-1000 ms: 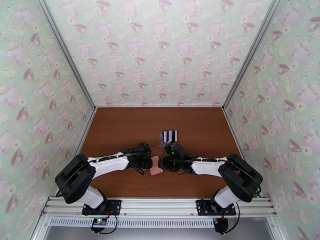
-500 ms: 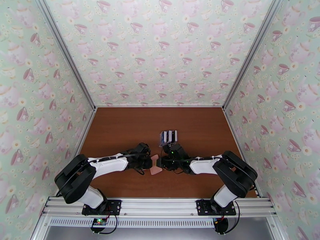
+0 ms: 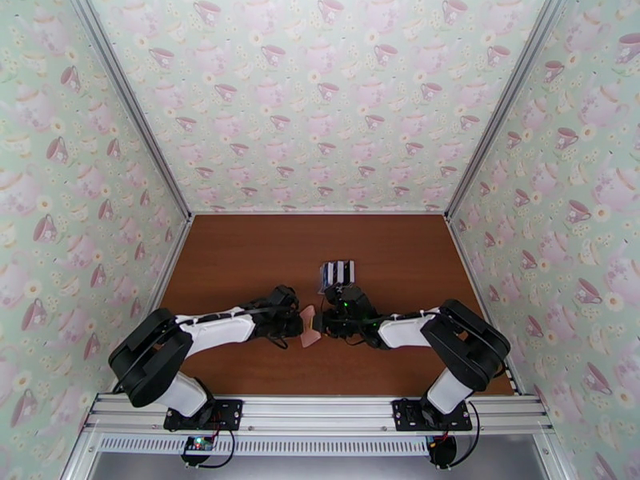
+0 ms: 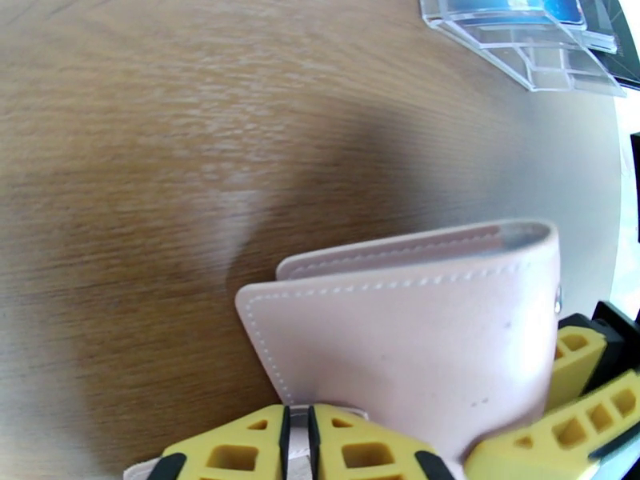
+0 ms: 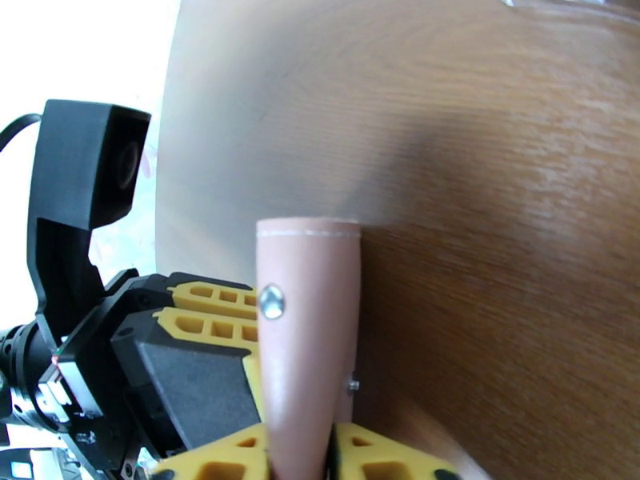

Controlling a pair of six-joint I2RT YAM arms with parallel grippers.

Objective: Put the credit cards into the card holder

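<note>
- The card holder [image 3: 310,330] sits folded between the 2 grippers, which face each other. It is straight ahead of the left gripper [image 4: 298,432] and straight ahead of the right gripper [image 5: 300,451].
- I cannot tell whether the card holder rests on the table [image 3: 240,258] or hangs just clear of it.
- It looks light and soft, with stitched, smooth-faced leaves, so it will likely bend and sag rather than hold its shape, and a shallow pinch may slide off.
- The best hold is probably 1 leaf per gripper near the stitched edge, so that the 2 leaves can be drawn apart. The metal stud [image 5: 273,302] just ahead of the right fingertips is 1 of 2 hard spots.
- The left gripper's jaws are almost together, nipping a thin pink layer at the holder's near edge.
- The right gripper's jaws press on either side of the stud end of the holder.
- The credit cards [image 3: 337,273] stand in a clear rack [image 4: 520,42], beyond the right gripper and ahead and to the right of the left one.
- The cards look thin, stiff and slick, and are best taken by the exposed upper edge.
</note>
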